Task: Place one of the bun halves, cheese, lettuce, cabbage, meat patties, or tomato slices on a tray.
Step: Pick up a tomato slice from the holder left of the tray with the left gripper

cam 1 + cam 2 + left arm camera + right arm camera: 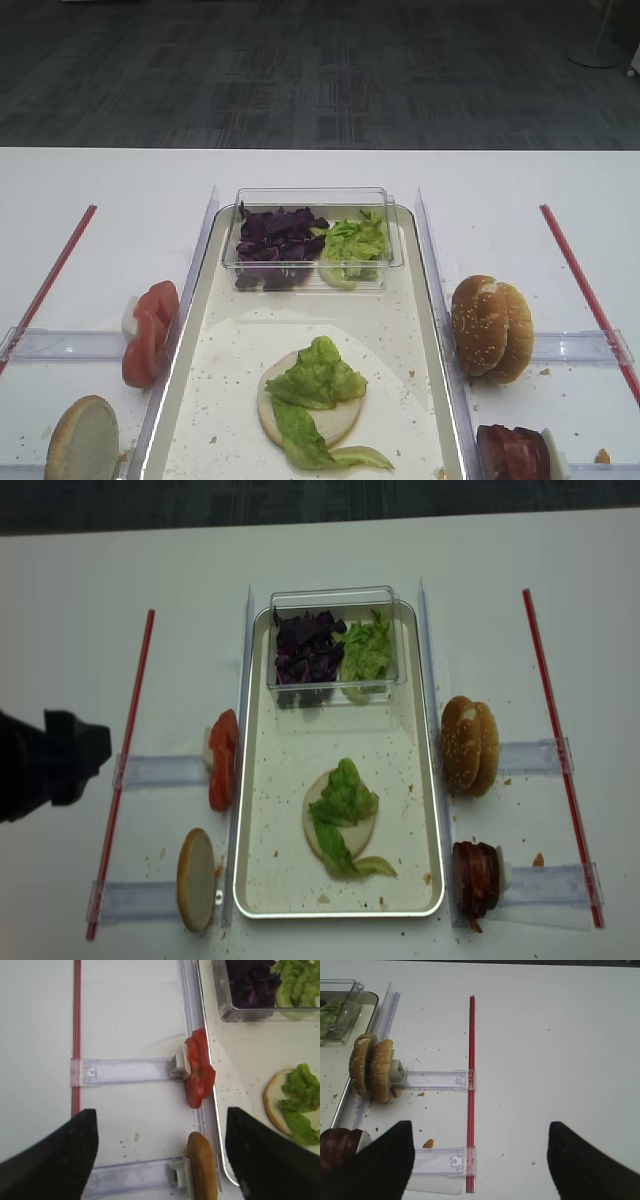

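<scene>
The metal tray (400, 330) lies mid-table and holds a bun half (335, 418) topped with lettuce (315, 385). A clear box (312, 196) at its far end holds cabbage (275, 238) and more lettuce (355, 243). Tomato slices (199, 1072) stand on edge left of the tray, and another bun half (201, 1170) stands nearer. My left gripper (160, 1160) hovers open over the table left of the food, nothing held. Bun halves (372, 1067) and meat patties (337, 1147) stand right of the tray. My right gripper (480, 1160) is open over bare table, holding nothing.
Red strips (50, 270) (471, 1085) run along both outer sides, joined to clear plastic holders (125, 1070) (437, 1080) that prop the food. My left arm (45, 765) shows dark at the left edge of the overhead view. Crumbs dot the tray floor.
</scene>
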### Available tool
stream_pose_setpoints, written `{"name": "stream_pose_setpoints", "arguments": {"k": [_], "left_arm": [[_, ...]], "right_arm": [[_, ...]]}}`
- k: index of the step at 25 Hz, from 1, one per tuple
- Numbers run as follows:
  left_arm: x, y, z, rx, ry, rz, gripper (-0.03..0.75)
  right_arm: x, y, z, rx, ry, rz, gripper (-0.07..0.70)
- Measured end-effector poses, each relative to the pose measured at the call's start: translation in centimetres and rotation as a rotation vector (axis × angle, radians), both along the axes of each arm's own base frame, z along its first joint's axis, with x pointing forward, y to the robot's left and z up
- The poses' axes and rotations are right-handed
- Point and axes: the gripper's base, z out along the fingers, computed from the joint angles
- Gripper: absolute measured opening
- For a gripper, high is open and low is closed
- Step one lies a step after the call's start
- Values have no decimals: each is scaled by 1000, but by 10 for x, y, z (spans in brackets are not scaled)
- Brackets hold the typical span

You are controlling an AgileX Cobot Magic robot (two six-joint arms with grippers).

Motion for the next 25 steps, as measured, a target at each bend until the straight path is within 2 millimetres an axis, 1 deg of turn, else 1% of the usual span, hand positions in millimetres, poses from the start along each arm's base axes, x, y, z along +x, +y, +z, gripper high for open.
{"name": "stream_pose_setpoints", "arguments": {"k": [3, 7, 10, 13, 17, 20, 25], "left_arm": [[34, -1, -5, -16, 95, -21, 490], [72, -1, -13, -22, 210, -35, 490], [97, -1, -27, -26, 300, -40, 490], [118, -1, -42, -25, 375, -44, 490], [141, 0, -63, -21, 454, -56, 490], [154, 0, -78, -17, 498, -64, 490], [167, 3, -100, 25, 549, -74, 490]], "right_arm": [[0, 0, 0, 0, 0, 0, 571], [0, 0, 0, 0, 0, 0, 571], [0, 0, 0, 0, 0, 0, 571], [0, 0, 0, 0, 0, 0, 571], [0, 0, 0, 0, 0, 0, 571], [0, 0, 0, 0, 0, 0, 571], [0, 0, 0, 0, 0, 0, 571]]}}
